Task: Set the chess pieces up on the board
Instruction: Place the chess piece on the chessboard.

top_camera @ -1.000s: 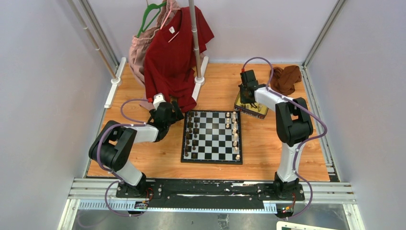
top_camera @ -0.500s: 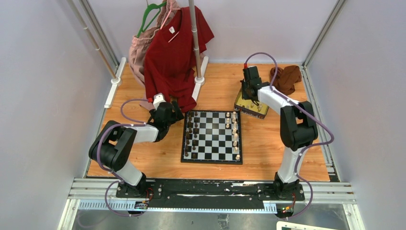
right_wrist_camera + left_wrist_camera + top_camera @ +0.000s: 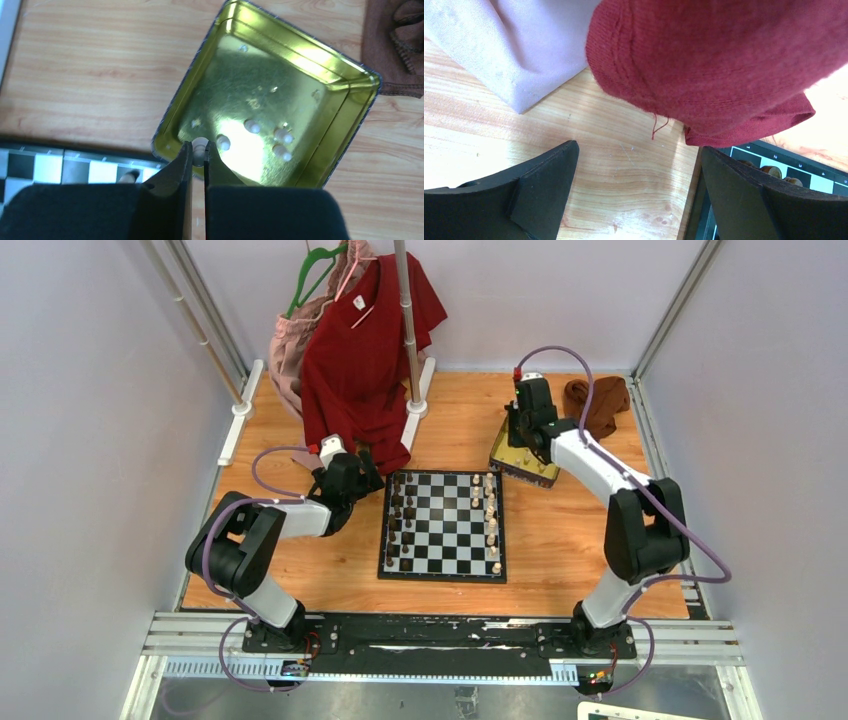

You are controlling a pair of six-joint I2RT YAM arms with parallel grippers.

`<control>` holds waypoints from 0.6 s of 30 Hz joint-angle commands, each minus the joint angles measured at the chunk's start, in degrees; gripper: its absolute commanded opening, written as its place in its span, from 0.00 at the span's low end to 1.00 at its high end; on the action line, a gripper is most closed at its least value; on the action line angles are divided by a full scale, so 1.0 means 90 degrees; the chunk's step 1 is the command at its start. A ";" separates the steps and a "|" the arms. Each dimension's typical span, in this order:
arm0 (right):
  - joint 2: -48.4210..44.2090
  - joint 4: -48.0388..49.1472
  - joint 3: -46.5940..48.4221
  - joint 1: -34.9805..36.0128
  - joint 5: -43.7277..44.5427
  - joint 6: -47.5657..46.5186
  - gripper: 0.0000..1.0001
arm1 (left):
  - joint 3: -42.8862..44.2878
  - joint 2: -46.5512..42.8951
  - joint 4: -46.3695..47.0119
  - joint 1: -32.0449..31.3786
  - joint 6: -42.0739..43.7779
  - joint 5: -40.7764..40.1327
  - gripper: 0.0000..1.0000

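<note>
The board (image 3: 443,528) lies at the table's middle, with dark chess pieces (image 3: 399,520) along its left side and cream chess pieces (image 3: 490,520) along its right side. My right gripper (image 3: 198,150) hangs over the gold tin (image 3: 300,165), shut on a cream chess piece (image 3: 199,145) pinched between its fingertips. Several more cream pieces (image 3: 280,142) lie in the tin. My left gripper (image 3: 639,165) stands wide open just left of the board's (image 3: 774,155) far left corner, over bare wood, holding nothing.
A red shirt (image 3: 365,360) and a pink garment (image 3: 290,345) hang from a rack at the back, draping down to the left gripper. A brown cloth (image 3: 590,400) lies behind the tin (image 3: 522,462).
The right gripper has closed on a cream piece and risen above the tin, its arm swinging outward to the right. The left arm has stayed still.
</note>
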 commanded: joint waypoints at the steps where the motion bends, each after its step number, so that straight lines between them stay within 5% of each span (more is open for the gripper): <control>1: -0.0641 -0.0292 -0.0459 0.0594 -0.0131 -0.0171 0.00 | -0.0141 -0.0003 -0.0323 0.0051 -0.0002 -0.0126 1.00; 18: -0.1876 -0.0768 -0.1801 0.3054 0.1176 0.0106 0.00 | -0.0213 -0.0063 -0.0283 0.0051 0.0017 -0.0087 1.00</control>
